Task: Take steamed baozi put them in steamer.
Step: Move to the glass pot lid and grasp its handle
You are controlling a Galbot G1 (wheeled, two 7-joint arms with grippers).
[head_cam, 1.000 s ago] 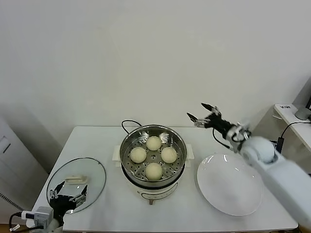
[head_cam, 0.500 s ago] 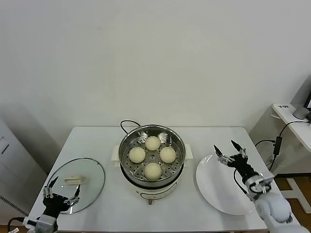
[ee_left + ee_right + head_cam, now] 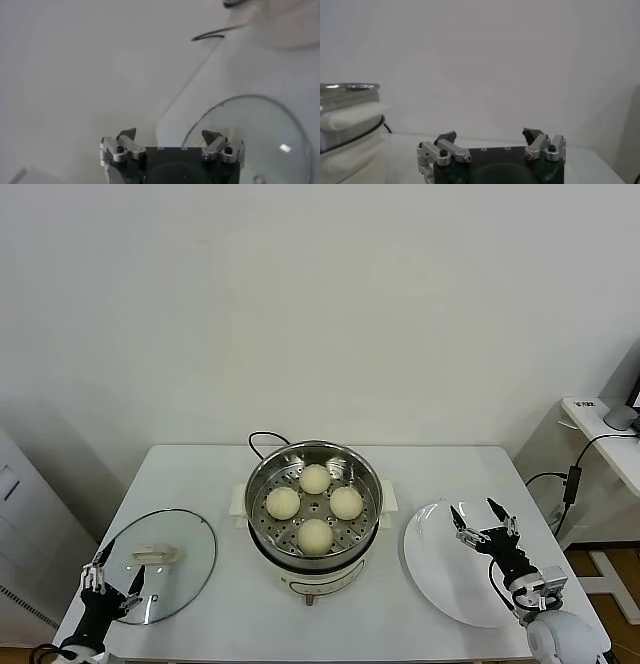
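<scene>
Head view shows me all four steamed baozi (image 3: 315, 504) already sitting on the perforated tray inside the steamer (image 3: 315, 552) at mid-table, so I judge the loading done; my left gripper (image 3: 110, 581) hangs open-jawed by the glass lid (image 3: 190, 554) at the near left edge, and my right gripper (image 3: 484, 524) hangs open, holding nothing, over the bare white plate (image 3: 440, 579). Left wrist view shows spread jaws above the lid's rim. Right wrist view shows spread jaws, the steamer off to one side, nothing blocking.

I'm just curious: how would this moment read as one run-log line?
baozi: four in steamer | plate: bare | left gripper: open over lid | right gripper: open over plate
</scene>
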